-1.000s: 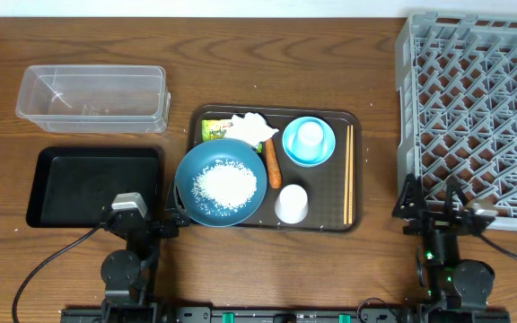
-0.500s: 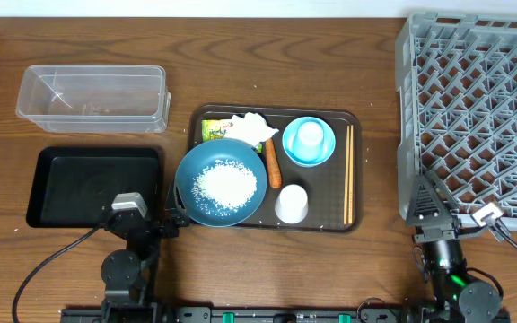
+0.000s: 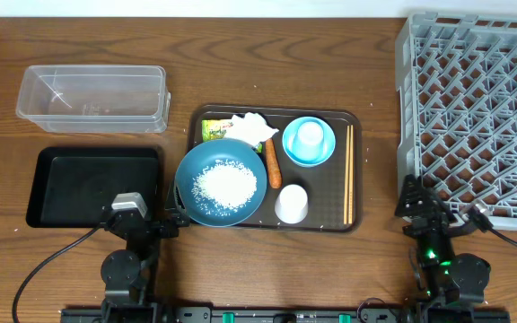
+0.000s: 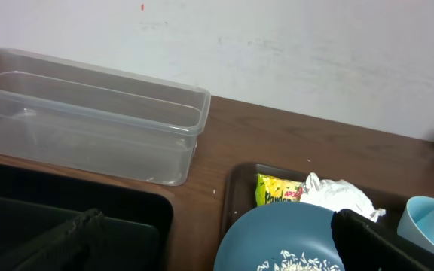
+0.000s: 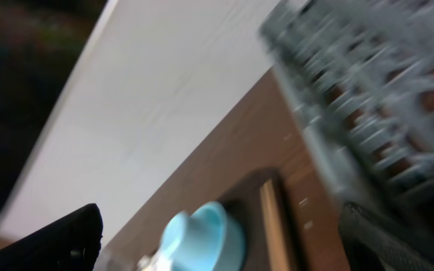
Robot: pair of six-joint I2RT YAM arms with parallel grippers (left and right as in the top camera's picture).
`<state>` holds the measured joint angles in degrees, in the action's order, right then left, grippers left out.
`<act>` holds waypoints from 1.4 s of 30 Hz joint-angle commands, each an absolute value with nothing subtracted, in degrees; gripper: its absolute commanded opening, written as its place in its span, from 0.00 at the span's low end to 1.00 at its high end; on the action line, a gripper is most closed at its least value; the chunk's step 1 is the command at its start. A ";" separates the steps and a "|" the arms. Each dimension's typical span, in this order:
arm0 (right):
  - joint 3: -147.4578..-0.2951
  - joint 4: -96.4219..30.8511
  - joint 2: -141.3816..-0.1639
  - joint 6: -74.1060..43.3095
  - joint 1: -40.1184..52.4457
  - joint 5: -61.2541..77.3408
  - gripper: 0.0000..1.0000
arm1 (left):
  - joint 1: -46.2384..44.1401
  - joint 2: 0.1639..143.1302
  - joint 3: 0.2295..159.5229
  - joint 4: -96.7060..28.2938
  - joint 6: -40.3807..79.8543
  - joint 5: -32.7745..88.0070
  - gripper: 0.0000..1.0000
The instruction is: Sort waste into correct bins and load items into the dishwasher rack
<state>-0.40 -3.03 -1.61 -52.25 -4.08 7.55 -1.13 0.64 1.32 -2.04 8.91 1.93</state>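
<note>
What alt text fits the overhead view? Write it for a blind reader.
A central dark brown serving tray holds a blue plate of rice, a carrot, a tissue, a wrapper, a light blue bowl with a white cup in it, another cup and chopsticks. A clear tub and a black tray lie to its left, a grey rack to its right.

Overhead looks straight down on the whole bench (image 3: 267, 260). Both wrist views sit low at its near edge, facing far; all share the light blue bowl (image 3: 309, 141).

Wooden table (image 3: 240, 54) with tub (image 3: 92, 123), black tray (image 3: 88, 188), serving tray (image 3: 327, 194), rack (image 3: 474, 108)
</note>
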 commanded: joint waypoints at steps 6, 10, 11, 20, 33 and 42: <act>-0.73 -4.16 -1.50 -45.25 -4.47 -3.60 0.88 | -0.82 0.62 0.23 -4.03 7.97 0.80 0.98; -0.73 -3.42 -1.50 -29.28 -4.47 2.52 0.83 | -0.82 0.60 0.23 -4.03 7.97 0.80 0.98; -0.73 -3.38 -1.50 -27.31 -4.47 3.66 0.80 | -0.82 0.62 0.23 -4.03 7.97 0.80 0.98; -0.73 -2.63 -1.52 -27.03 -4.47 -6.11 0.99 | -0.82 0.62 0.23 -4.03 7.97 0.80 0.98; -0.30 -1.21 -1.54 -0.99 -4.47 6.37 0.99 | -0.82 0.62 0.23 -4.03 7.97 0.80 0.98; -0.32 -4.27 -3.75 1.89 -4.49 -1.52 0.99 | -0.82 0.60 0.23 -4.03 7.97 0.80 0.98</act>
